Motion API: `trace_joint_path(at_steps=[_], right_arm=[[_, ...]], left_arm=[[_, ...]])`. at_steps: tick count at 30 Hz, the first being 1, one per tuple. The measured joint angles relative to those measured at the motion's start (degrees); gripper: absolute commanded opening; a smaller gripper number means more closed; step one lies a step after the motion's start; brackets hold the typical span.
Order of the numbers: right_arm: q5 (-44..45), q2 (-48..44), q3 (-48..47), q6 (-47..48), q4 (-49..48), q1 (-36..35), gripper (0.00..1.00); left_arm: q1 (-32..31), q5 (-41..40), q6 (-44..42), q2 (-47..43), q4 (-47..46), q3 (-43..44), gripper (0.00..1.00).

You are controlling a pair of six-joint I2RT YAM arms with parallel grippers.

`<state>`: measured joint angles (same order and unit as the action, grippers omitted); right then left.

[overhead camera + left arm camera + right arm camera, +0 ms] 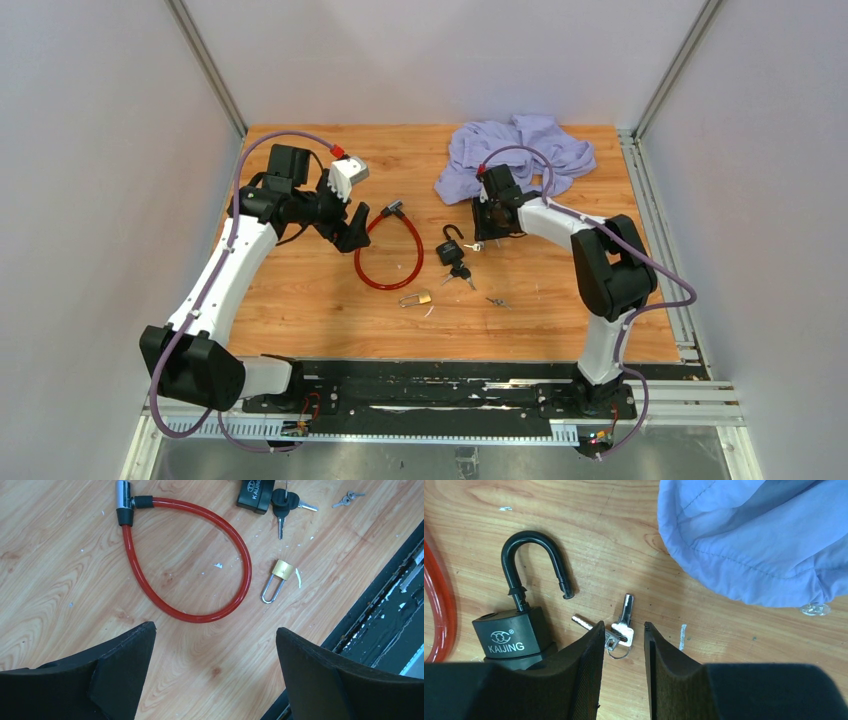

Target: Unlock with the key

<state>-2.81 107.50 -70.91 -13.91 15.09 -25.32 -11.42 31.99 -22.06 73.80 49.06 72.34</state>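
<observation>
Looking down the right wrist camera, I have the right gripper [623, 626] low over the table [574, 510], its jaws at a narrow gap with nothing clamped. The bunch of silver keys [626, 607] lies flat on the wood right at the fingertips, one key partly hidden behind a finger. The keys sit just beside the black padlock [514, 637], whose shackle [531, 540] stands swung out with one end free, so I judge that lock done; black-headed keys [282, 502] lie at its base. The silver bunch should be light, thin, hard and slick, and lying flat it gives little edge to bite, so I expect it to skate or swivel on its ring. I would pinch one key across its flat head, leaving the blade free, and close gently. The left gripper [214, 628] hangs wide open and empty above the red cable lock [242, 565], a springy loop that would likely roll if pushed. The small brass padlock [283, 570] lies just beside that loop; it looks light too and would need pinning at its sides while a key turns. Which lock the silver keys fit I cannot tell.
</observation>
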Motion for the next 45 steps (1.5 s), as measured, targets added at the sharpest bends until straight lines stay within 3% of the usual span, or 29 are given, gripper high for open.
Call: trace_joint_path(at_steps=[16, 25, 43, 45], right_arm=[[0.94, 1.70, 0.04, -1.07, 0.07, -0.15, 0.28], [1.99, 1.79, 0.07, -1.60, -0.74, -0.90, 0.01], [2.95, -2.91, 1.64, -1.22, 0.24, -0.90, 0.01], [2.78, -4.61, 2.10, -1.14, 0.24, -0.90, 0.14]], left_arm=[[0.00, -0.07, -0.24, 0.00, 0.11, -0.02, 0.94], [0.00, -0.11, -0.42, -0.04, 0.35, -0.02, 0.94], [0.00, -0.09, -0.42, -0.04, 0.35, -0.02, 0.94], [0.00, -0.09, -0.42, -0.04, 0.35, -0.02, 0.94]])
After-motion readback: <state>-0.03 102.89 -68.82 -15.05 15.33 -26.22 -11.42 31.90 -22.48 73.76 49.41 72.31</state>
